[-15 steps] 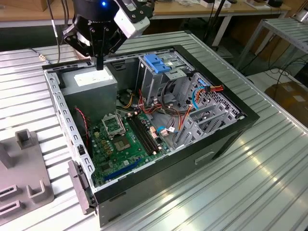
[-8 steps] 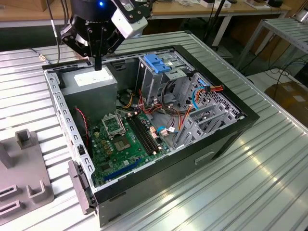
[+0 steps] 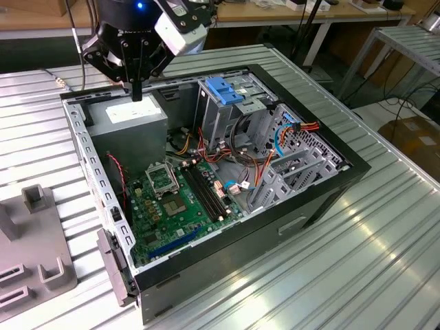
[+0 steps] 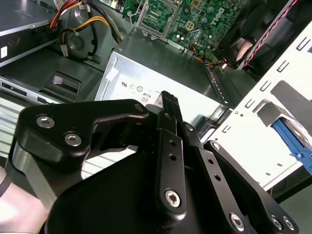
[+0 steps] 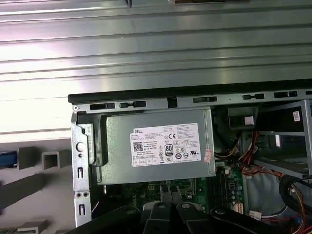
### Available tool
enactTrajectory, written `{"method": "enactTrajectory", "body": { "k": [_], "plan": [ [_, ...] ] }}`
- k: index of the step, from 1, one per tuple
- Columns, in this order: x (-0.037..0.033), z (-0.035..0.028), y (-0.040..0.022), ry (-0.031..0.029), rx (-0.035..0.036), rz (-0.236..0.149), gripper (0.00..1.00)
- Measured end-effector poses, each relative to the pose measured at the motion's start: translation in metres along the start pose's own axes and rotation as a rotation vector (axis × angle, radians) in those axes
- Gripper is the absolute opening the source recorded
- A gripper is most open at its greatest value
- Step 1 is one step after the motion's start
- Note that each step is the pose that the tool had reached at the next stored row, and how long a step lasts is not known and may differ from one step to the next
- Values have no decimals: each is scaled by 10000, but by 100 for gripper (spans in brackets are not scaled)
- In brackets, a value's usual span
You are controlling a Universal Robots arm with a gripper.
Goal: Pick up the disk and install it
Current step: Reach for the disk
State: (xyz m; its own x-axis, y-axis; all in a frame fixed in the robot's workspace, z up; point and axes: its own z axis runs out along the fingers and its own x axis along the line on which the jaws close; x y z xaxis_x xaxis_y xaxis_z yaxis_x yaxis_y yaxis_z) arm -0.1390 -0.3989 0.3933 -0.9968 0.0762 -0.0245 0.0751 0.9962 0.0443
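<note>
As it hangs over the power supply (image 3: 134, 122), the gripper (image 3: 137, 95) seems closed

Black jaws (silver screws (image 4: 45, 121)), white wrist casing (image 3: 180, 31), blue light (image 3: 140, 6).

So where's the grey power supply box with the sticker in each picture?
Exterior view: the power supply sits toward that view's left, under the gripper.
Second wrist view: the power supply lies just past the gripper.
First wrist view: the power supply sits mid-picture.
Shared landmark: the green motherboard next to it.
</note>
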Motion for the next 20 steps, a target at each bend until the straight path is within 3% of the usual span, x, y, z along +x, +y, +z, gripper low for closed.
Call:
{"method": "enactTrajectory", "body": {
  "k": [20],
  "plan": [
    [123,-3,-9,0,0,0,10]
  ]
}}
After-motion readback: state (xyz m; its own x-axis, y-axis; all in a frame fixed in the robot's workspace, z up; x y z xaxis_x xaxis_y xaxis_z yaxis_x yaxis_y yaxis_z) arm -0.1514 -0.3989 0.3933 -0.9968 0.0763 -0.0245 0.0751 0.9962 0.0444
